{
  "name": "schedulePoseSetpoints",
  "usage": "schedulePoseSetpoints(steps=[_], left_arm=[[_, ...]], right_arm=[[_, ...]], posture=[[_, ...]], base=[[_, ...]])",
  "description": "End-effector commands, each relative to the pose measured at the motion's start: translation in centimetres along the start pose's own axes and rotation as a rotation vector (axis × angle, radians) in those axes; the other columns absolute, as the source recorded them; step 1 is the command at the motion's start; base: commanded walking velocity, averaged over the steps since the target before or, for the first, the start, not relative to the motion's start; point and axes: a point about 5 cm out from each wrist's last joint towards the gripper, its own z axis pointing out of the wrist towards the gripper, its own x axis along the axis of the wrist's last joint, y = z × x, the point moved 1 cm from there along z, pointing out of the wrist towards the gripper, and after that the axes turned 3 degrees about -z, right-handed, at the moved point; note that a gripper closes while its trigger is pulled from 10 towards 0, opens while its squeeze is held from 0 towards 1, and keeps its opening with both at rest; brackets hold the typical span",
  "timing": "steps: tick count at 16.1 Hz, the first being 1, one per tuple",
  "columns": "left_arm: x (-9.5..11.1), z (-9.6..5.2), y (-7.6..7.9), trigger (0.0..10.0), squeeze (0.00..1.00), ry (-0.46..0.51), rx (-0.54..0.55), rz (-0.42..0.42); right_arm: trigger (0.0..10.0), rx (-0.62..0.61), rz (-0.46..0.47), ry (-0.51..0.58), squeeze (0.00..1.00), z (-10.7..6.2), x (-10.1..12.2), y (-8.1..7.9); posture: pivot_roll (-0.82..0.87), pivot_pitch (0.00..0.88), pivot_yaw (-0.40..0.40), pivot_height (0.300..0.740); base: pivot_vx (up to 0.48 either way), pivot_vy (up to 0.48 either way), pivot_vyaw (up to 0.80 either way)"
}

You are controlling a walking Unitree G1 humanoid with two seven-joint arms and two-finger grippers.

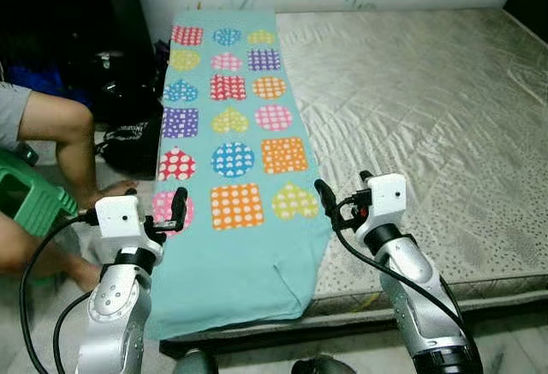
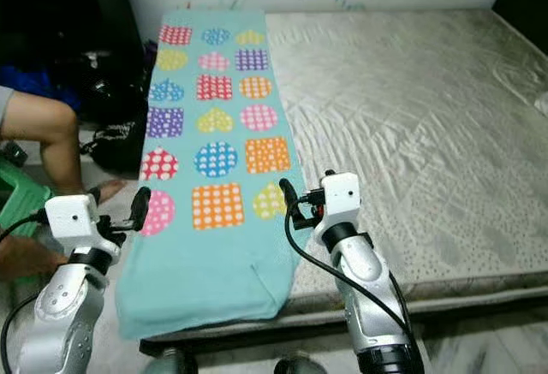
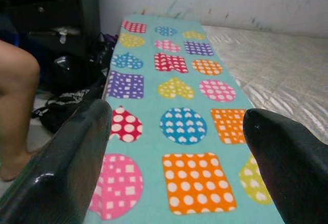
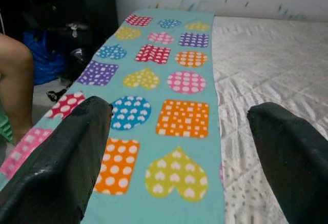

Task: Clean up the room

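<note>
Teal fleece blanket (image 1: 229,147), printed with dotted hearts, squares and circles, folded into a long strip along the left edge of the mattress (image 1: 428,117); near end draped over the foot edge, left side overhanging toward the floor. Left gripper (image 1: 177,207) poised at the strip's near left edge, jaws spread, holding nothing. Right gripper (image 1: 329,201) poised at the near right edge, well above the mattress, jaws likewise spread and empty. Probable step: pinching both near corners for the next fold. Best done by closing both grippers on cloth alone, level with each other, then lifting evenly to keep edges aligned. To the left, beside the bed: seated person's leg (image 1: 68,139), green stool (image 1: 26,198), dark bags (image 1: 133,139).
</note>
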Motion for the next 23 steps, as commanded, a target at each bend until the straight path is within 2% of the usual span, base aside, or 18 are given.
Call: schedulePoseSetpoints(steps=[1,4,16,20,22,23], left_arm=[[-0.2,-0.08,0.03,10.0,0.0,-0.014,0.011,0.012],[-0.14,-0.13,-0.06,10.0,0.0,-0.017,0.021,0.001],[0.38,0.42,0.47,10.0,0.0,0.0,-0.008,-0.016],[0.35,0.4,0.75,10.0,0.0,-0.002,-0.019,-0.024],[0.36,0.49,0.84,10.0,0.0,-0.002,-0.024,-0.026],[0.36,0.51,0.86,10.0,0.0,-0.002,-0.025,-0.026]], right_arm=[[10.0,-0.008,0.008,-0.009,0.0,-0.12,-0.08,0.26],[10.0,-0.01,0.005,-0.01,0.0,-0.12,-0.09,0.38],[10.0,0.018,-0.018,-0.01,0.0,-0.02,-0.32,0.0],[10.0,0.026,-0.026,-0.012,0.0,-0.03,-0.43,-0.24],[10.0,0.01,0.016,-0.025,0.0,-0.05,-0.71,-0.18],[10.0,0.011,0.004,-0.025,0.0,-0.05,-0.73,-0.18]], posture=[[-0.05,0.196,-0.03,0.625],[-0.04,0.189,-0.025,0.585],[-0.04,0.178,-0.02,0.585],[-0.04,0.186,-0.021,0.585],[-0.04,0.189,-0.022,0.585],[-0.04,0.189,-0.022,0.585]], base=[[0.0,0.0,0.0],[0.0,0.0,0.0],[0.0,0.0,0.0],[0.0,0.0,0.74],[0.0,0.0,0.0],[0.0,0.0,0.0]])
